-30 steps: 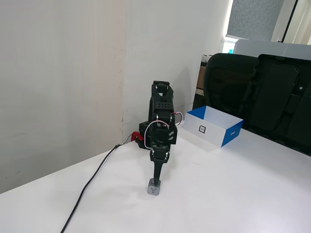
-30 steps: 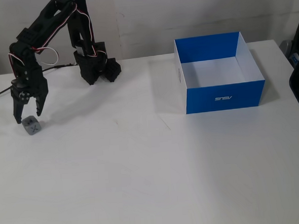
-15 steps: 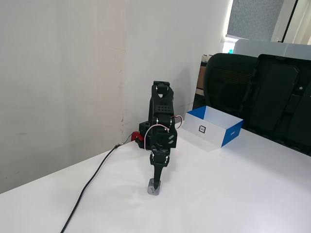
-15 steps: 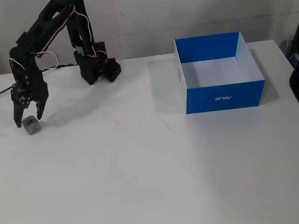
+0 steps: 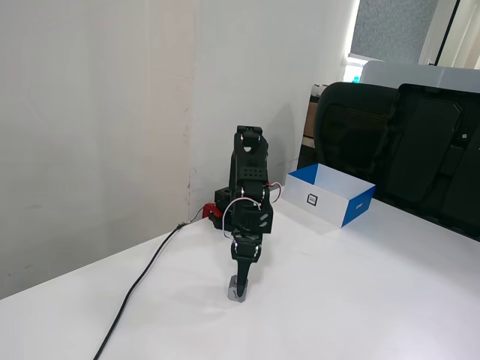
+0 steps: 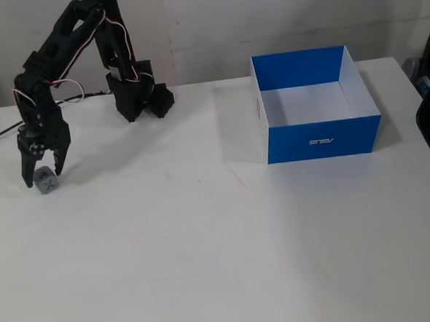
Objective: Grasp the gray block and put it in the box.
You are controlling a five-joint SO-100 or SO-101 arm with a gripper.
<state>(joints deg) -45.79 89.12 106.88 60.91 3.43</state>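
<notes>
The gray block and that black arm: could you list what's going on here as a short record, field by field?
arm: black, its base at the table's far edge, reaching down to the left in a fixed view
pincer: fingers on either side of the gray block, low at the table
gray block: on the table, not lifted
grip: cannot tell whether closed on the block
box: blue and white outside and inside, empty, far right of the block
cable: black, running across the table

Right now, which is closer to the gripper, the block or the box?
The gray block: it sits between the fingers of the gripper at the table's left in this fixed view, while the blue and white box stands far right.
</notes>
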